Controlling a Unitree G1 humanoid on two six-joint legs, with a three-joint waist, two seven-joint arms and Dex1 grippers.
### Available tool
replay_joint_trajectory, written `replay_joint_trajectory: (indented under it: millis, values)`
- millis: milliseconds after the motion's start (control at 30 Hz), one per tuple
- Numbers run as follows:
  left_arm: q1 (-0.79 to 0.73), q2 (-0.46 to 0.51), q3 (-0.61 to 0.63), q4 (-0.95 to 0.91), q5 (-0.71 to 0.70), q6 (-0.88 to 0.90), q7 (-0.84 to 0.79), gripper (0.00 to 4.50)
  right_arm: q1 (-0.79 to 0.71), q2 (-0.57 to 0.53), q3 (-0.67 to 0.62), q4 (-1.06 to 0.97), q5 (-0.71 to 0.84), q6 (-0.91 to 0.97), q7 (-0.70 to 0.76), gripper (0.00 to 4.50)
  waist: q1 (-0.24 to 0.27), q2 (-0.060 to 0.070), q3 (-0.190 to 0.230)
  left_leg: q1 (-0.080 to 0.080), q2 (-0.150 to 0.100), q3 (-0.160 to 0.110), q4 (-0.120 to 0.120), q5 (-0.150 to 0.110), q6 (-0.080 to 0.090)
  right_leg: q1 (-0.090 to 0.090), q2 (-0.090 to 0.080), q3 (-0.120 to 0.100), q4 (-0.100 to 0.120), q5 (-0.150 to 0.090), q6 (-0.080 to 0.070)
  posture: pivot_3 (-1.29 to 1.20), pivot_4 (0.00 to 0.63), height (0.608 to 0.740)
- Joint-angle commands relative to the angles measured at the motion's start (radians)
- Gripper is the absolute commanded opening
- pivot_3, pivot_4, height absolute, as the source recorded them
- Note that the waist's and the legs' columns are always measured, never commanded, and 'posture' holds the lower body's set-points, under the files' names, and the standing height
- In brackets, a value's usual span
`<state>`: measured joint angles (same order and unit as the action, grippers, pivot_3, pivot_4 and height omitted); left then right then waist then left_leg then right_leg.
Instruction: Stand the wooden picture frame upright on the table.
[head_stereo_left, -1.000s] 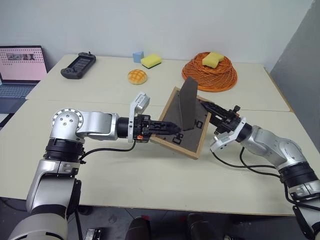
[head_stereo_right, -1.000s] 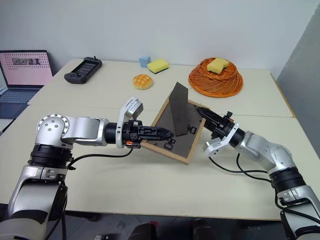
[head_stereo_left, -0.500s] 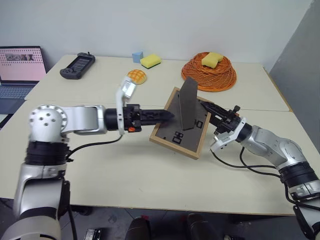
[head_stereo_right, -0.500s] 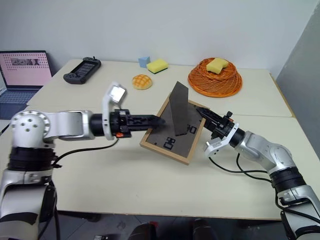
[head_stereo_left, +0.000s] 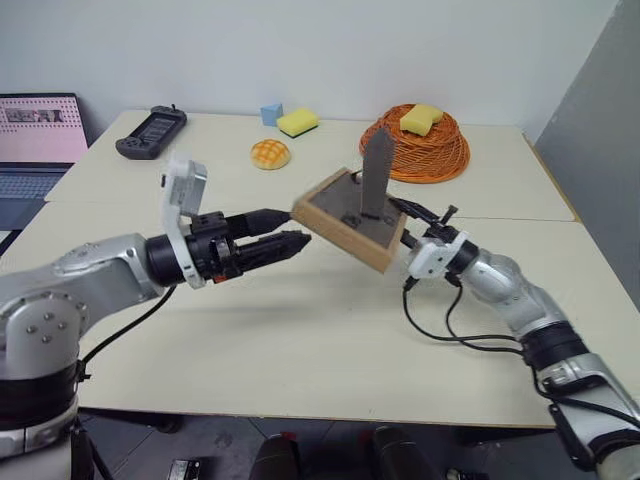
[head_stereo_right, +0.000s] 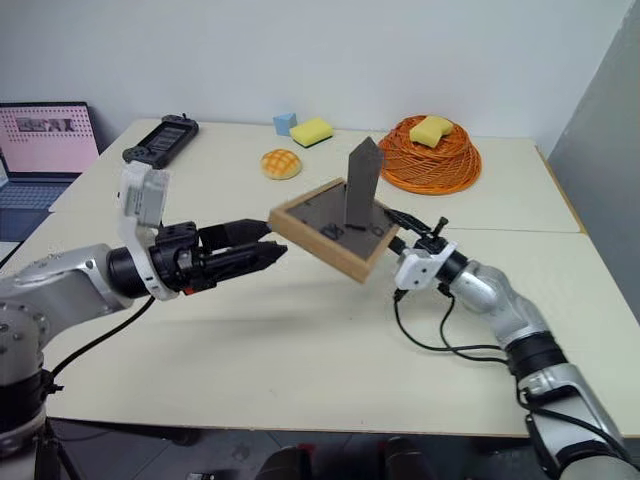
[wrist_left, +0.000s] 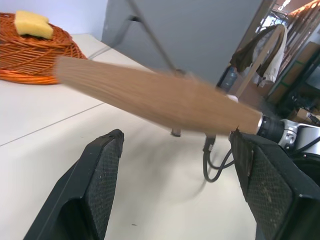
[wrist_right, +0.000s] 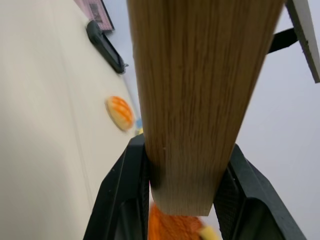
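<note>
Left eye view gives me the picture frame (head_stereo_left: 348, 216) lifted clear of the table (head_stereo_left: 300, 340), held nearly flat with its dark grey back facing up and its fold-out stand (head_stereo_left: 376, 183) sticking up from the middle. My right gripper (head_stereo_left: 400, 232) has the frame by its edge on the right side; in the right wrist view I see the light wood rail (wrist_right: 195, 90) clamped between the two black fingers (wrist_right: 122, 200), so that grip is firm. My left gripper (head_stereo_left: 283, 232) sits just beside the frame's left corner, apart from it, with its fingers spread wide and nothing between them; the left wrist view shows the wooden edge (wrist_left: 155, 97) crossing above the gap between the two pads (wrist_left: 102, 172). Farther back on the table I can make out a round bun (head_stereo_left: 270, 153), a yellow sponge (head_stereo_left: 299, 122), a small blue block (head_stereo_left: 272, 114), a black handheld controller (head_stereo_left: 151, 132), and an orange woven basket (head_stereo_left: 425, 150) with another yellow sponge (head_stereo_left: 422, 117) resting on top. A laptop (head_stereo_left: 38, 135) sits off the table's far left.
</note>
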<state>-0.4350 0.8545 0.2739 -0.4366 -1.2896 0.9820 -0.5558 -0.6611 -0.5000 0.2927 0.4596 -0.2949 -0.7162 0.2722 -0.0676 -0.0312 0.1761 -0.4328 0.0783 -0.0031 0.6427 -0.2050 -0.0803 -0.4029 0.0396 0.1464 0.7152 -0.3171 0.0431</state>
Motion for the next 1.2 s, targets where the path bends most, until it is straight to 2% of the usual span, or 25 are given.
replay_joint_trajectory:
  millis: [33, 133, 367, 800, 1100, 1200]
  values:
    - [0.023, -0.016, 0.059, -0.042, 0.004, -0.043, 0.043, 3.61, -0.013, 0.103, -0.045, -0.110, 0.296, 0.293, 0.194, 1.36, 0.002, 0.000, 0.000, 0.000, 0.000, 0.000, 0.000, 0.000, 0.000, 0.000, 0.000, 0.000, 0.000, 0.000, 0.000, 0.00, 0.150, 0.740]
    - [0.038, -0.019, 0.062, -0.060, 0.003, -0.049, 0.060, 3.61, 0.018, 0.155, -0.068, -0.165, 0.405, 0.475, 0.276, 1.36, -0.002, 0.000, 0.000, 0.000, 0.001, -0.001, 0.000, 0.000, 0.001, 0.000, 0.000, -0.002, 0.000, 0.000, 0.000, 0.00, 0.150, 0.740]
    - [0.032, -0.005, 0.064, -0.063, -0.008, -0.048, 0.059, 3.61, 0.091, 0.208, -0.119, -0.238, 0.549, 0.742, 0.365, 1.36, 0.010, 0.000, 0.000, 0.000, 0.000, -0.001, 0.000, -0.001, 0.001, 0.000, 0.000, -0.002, -0.001, 0.000, 0.000, 0.00, 0.150, 0.740]
    - [0.060, 0.020, 0.050, -0.058, 0.025, -0.041, 0.008, 3.61, 0.192, 0.260, -0.183, -0.334, 0.746, 1.092, 0.469, 1.36, 0.008, 0.000, 0.000, 0.000, 0.001, 0.000, -0.002, -0.001, 0.001, -0.002, 0.001, -0.002, -0.001, 0.000, 0.000, 0.00, 0.150, 0.740]
    - [0.055, 0.034, 0.053, -0.023, 0.054, -0.039, -0.030, 3.61, 0.197, 0.259, -0.214, -0.327, 0.768, 1.166, 0.477, 1.36, 0.008, 0.000, 0.000, 0.000, 0.001, 0.001, -0.002, -0.001, 0.001, -0.002, 0.001, -0.002, -0.002, -0.001, 0.000, 0.00, 0.150, 0.740]
    - [0.113, 0.058, 0.036, -0.046, 0.098, -0.040, -0.082, 3.61, 0.189, 0.251, -0.232, -0.301, 0.768, 1.176, 0.488, 1.36, 0.007, 0.000, 0.000, 0.000, 0.001, 0.001, -0.003, -0.001, 0.001, -0.002, 0.001, -0.002, -0.002, -0.001, 0.000, 0.00, 0.150, 0.740]
